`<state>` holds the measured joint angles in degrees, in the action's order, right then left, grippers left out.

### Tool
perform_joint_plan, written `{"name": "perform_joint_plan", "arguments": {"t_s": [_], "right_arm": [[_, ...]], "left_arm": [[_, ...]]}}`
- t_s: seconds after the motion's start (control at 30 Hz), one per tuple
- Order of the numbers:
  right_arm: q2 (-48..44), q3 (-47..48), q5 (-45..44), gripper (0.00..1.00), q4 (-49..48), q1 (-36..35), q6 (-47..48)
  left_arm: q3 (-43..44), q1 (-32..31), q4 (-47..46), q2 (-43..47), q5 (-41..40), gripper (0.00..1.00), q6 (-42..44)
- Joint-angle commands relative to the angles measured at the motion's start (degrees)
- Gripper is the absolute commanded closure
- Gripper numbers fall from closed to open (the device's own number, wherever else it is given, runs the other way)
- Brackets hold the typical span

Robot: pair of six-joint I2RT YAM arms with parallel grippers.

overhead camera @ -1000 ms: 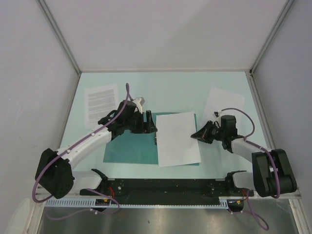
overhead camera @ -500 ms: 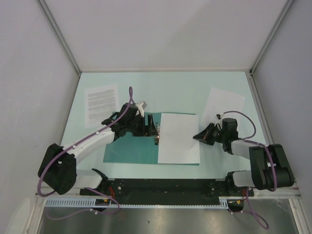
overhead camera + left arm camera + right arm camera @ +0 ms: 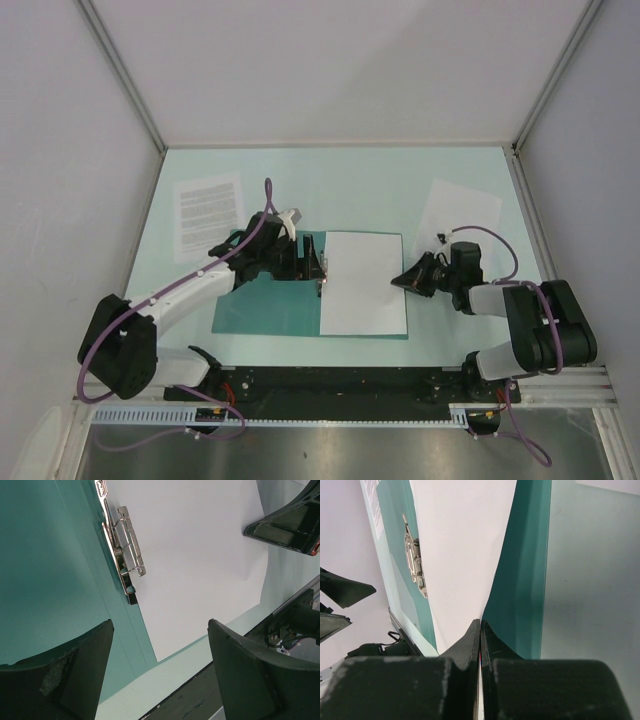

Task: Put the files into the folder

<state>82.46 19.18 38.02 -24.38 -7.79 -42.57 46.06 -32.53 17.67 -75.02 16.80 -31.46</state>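
Observation:
The teal folder (image 3: 262, 305) lies open at mid-table, a metal clip (image 3: 124, 545) along its spine. A blank white file (image 3: 365, 285) lies on its right half, its right edge lifted. My right gripper (image 3: 401, 281) is shut on that edge; in the right wrist view the sheet (image 3: 460, 545) runs into the closed jaws of the gripper (image 3: 480, 624). My left gripper (image 3: 315, 262) hovers open over the clip, nothing between its fingers (image 3: 75, 670). A printed file (image 3: 208, 212) lies at the back left, outside the folder.
Another white sheet (image 3: 458, 208) lies at the back right beside the right arm. The black base rail (image 3: 330, 385) runs along the near table edge. Grey walls enclose the table on three sides.
The right gripper has drawn the blank sheet leftward and squared it on the folder's right half. The left gripper lowered slightly over the clip, then stayed still.

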Motion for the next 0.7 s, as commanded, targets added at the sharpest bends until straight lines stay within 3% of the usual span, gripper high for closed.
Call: {"name": "perform_joint_plan", "arguments": {"t_s": [0.0, 0.67], "right_arm": [[0.5, 1.4, 0.4, 1.0, -2.3, -0.6, 2.4], [-3.3, 3.1, -5.1, 0.94, 1.4, -3.4, 3.5]], "left_arm": [[-0.1, 0.5, -1.9, 0.0, 1.0, 0.18, -0.2], [-0.4, 0.5, -2.9, -0.5, 2.5, 0.18, -0.7]]}}
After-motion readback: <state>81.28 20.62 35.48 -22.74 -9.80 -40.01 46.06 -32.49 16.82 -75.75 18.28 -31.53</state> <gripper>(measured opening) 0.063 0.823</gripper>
